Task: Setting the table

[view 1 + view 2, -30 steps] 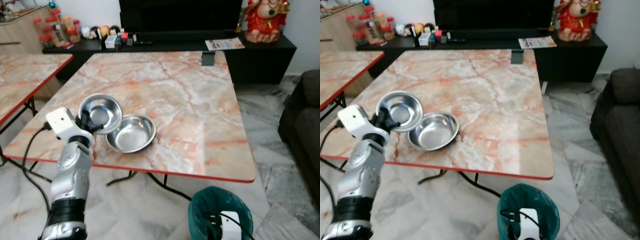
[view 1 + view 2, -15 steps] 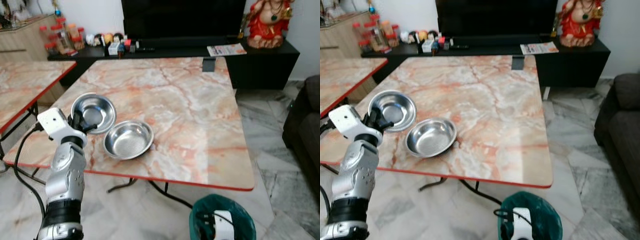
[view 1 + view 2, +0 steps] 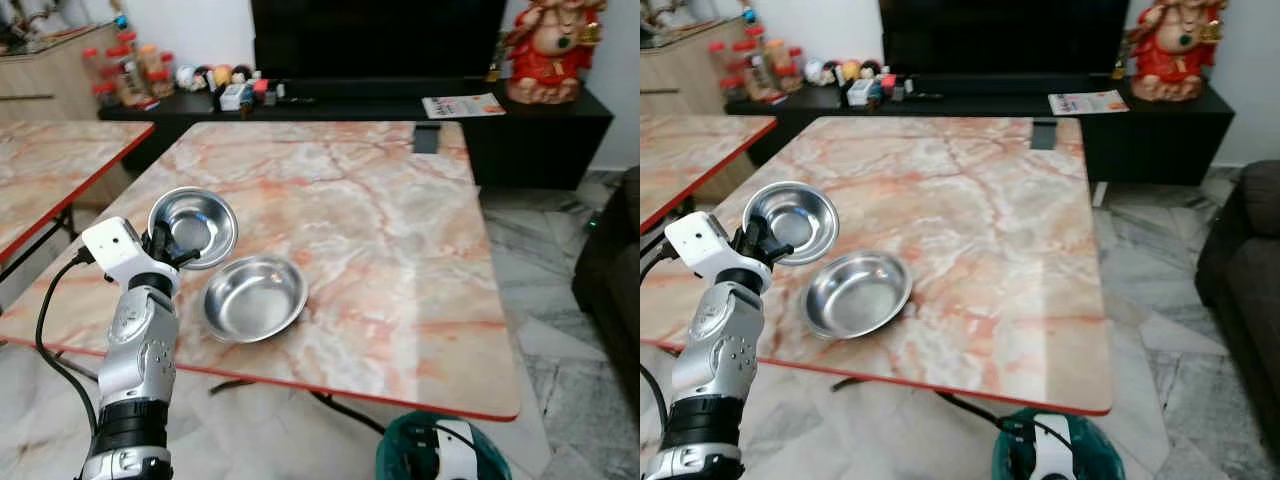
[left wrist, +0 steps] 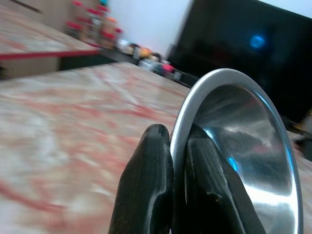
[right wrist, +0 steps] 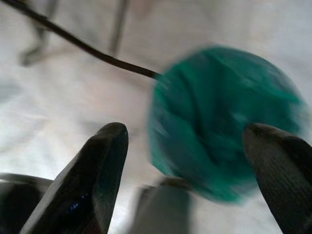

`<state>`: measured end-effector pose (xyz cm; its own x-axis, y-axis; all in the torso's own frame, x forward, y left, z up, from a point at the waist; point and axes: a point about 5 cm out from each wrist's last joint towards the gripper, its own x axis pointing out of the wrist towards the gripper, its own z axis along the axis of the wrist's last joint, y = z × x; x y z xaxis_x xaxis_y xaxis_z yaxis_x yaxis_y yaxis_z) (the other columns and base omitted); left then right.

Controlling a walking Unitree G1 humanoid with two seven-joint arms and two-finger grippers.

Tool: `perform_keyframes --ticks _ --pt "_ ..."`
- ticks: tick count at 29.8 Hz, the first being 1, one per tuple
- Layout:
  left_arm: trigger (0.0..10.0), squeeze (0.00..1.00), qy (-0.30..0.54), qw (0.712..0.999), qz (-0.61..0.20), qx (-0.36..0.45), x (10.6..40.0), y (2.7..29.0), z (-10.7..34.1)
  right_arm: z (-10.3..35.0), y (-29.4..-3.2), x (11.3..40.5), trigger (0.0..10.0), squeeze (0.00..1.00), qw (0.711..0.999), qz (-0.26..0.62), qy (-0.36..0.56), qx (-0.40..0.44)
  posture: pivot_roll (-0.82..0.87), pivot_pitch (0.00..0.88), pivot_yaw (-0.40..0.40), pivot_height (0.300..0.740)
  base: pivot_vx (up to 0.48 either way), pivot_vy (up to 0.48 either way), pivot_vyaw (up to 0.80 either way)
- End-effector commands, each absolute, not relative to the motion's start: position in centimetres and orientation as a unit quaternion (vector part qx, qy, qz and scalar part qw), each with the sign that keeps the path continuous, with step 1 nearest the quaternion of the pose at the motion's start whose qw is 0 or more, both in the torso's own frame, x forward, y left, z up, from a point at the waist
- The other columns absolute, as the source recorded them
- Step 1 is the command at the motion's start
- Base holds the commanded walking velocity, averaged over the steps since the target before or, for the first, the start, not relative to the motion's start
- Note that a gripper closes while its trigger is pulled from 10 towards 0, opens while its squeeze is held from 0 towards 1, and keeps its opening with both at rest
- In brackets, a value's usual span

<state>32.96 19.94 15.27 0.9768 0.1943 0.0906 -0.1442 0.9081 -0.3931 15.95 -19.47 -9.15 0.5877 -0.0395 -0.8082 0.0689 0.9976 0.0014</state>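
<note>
On your left, the silver left arm point(image 3: 140, 350) rises almost straight up from below the table's near edge, bending forward at the wrist so the left gripper point(image 3: 165, 243) reaches in over the marble table point(image 3: 400, 240). Its two black fingers point(image 4: 151, 185) are pinched shut on the near rim of the held steel bowl point(image 3: 193, 226), one finger outside the wall and one inside, as the left wrist view shows. That bowl is lifted off the table and tilted, its open side facing toward you and up. Just to its right, the second steel bowl point(image 3: 255, 297) sits flat and upright on the table near the front edge; the two bowls look close but apart, though you cannot tell that for certain from this angle. Farther right and low, below the table's red edge, the right gripper point(image 5: 183, 161) hangs over a green bin point(image 3: 440, 460) on the tiled floor, its fingers point(image 5: 92, 170) spread wide with nothing between them.
</note>
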Motion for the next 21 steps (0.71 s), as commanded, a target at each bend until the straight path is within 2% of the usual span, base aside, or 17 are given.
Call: perform_keyframes --ticks 1,8,11,14,21 --pt "10.0 0.0 -0.076 0.976 0.097 -0.181 32.9 20.9 15.8 -8.9 -18.8 16.8 10.0 0.0 0.897 -0.024 0.441 0.024 0.07 0.0 0.043 0.74 0.315 0.0 0.0" --pt "10.0 0.0 -0.041 0.981 0.06 -0.18 32.2 19.8 14.2 -8.8 -19.4 16.8 10.0 0.0 0.897 -0.019 0.442 0.012 0.07 0.0 0.025 0.74 0.045 0.0 0.0" --pt "10.0 0.0 0.01 0.986 -0.002 -0.168 31.4 18.1 12.8 -8.7 -19.6 16.8 10.0 0.0 0.897 -0.018 0.442 0.008 0.07 0.0 0.02 0.74 0.0 0.0 0.0" --pt "10.0 0.0 0.022 0.984 -0.026 -0.172 31.1 17.4 12.4 -8.7 -19.7 16.8 10.0 0.0 0.897 -0.017 0.442 0.007 0.07 0.0 0.013 0.74 0.0 0.0 0.0" --pt "10.0 0.0 0.02 0.983 -0.028 -0.183 30.9 17.0 12.8 -8.7 -20.0 16.8 10.0 0.0 0.897 -0.015 0.442 0.004 0.08 0.0 -0.003 0.74 0.0 0.0 0.0"
